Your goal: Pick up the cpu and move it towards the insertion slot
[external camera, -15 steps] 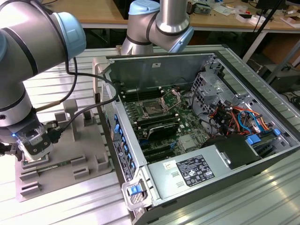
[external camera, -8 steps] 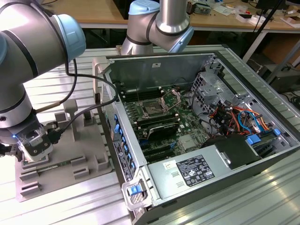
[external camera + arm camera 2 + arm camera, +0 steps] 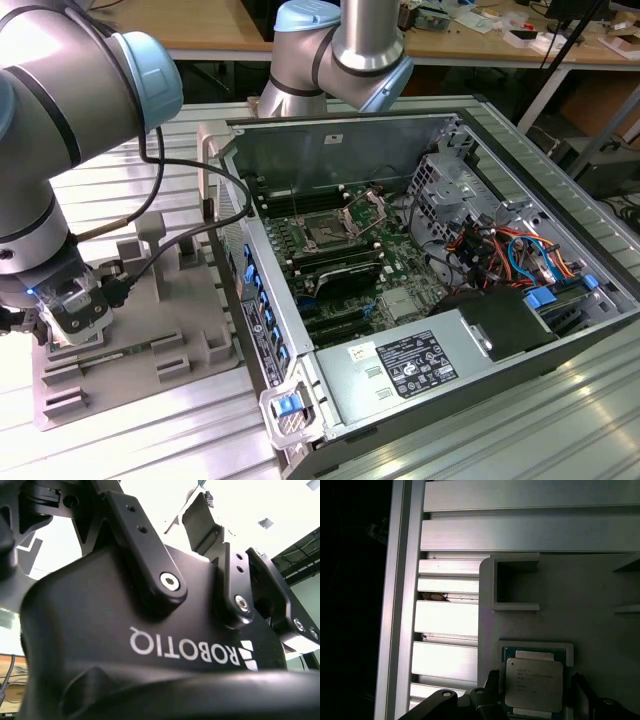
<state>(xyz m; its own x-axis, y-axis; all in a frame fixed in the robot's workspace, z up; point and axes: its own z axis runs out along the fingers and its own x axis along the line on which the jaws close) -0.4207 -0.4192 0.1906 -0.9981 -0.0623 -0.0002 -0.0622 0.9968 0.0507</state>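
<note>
You have the black gripper [image 3: 535, 678] spread wide astride the small square silver-topped cpu [image 3: 534, 684] in its grey plastic tray [image 3: 600, 590]; fingers [image 3: 493, 681] apparently clear of its edges.

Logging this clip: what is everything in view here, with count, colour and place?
cpu: one, silvery top, seated in a raised frame on the tray.
tray: one, grey, on the table at the exterior view's left.
insertion slot: one, dark with shiny metal frame, on the green board inside the computer case.
computer case: one, grey metal, open, middle of the exterior view.
power supply: one, silver, near end of the case.
table: one, ribbed aluminium, under tray and case.
desks: wooden, behind the table.
arms: two, grey with pale blue caps, one above the tray, one behind the case.
claw: one, black, open, fingers on either side of the cpu.
</note>
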